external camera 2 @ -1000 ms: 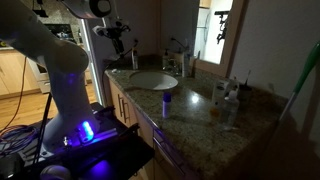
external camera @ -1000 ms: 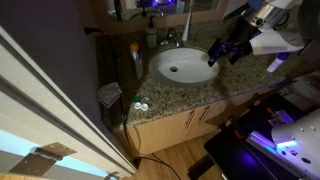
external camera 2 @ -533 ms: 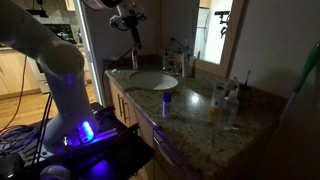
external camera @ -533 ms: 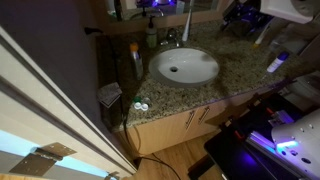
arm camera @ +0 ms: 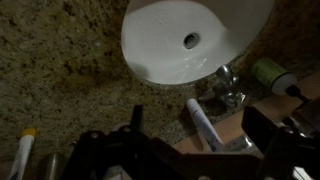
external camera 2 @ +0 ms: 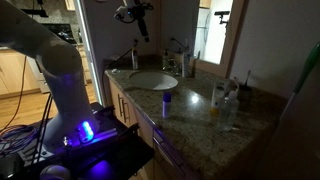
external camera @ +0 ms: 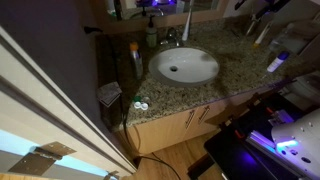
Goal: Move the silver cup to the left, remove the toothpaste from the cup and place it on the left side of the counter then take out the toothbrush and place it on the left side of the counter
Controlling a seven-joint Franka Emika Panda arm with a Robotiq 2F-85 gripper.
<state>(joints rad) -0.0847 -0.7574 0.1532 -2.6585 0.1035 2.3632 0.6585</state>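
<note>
The cup (external camera 2: pixel 244 95) sits in a small huddle of things at the back of the tabletop (external camera: pixel 226 86), against the wall and to one side of the basin (external camera: pixel 185 66). The light is too dim to make out its outline cleanly. A very thin pale stick, seemingly the toothbrush (external camera 2: pixel 248 77), pokes up above that huddle. Whether it stands in the cup cannot be told.

In the wrist view the toothpaste (arm camera: pixel 203 126) shows as a white tube with a bluish tip. It lies close to the faucet (arm camera: pixel 226 88), and its lower end is lost behind the dark body of the pincer (arm camera: pixel 198 118). A green bottle (arm camera: pixel 268 72) lies beyond the faucet, near the frame's edge.

The pincer is high above the tabletop, well clear of everything. Its two fingers are spread wide apart and nothing is held between them. In an exterior view the arm (external camera 2: pixel 55 70) rises from its blue-lit base and reaches up to the top of the frame.

A white bottle (external camera: pixel 277 62) with a purple-lit cap stands near the tabletop's front edge, apart from the cup's group. A tall silvery grey bottle with an orange cap (external camera: pixel 134 55) stands at the basin's other side.
</note>
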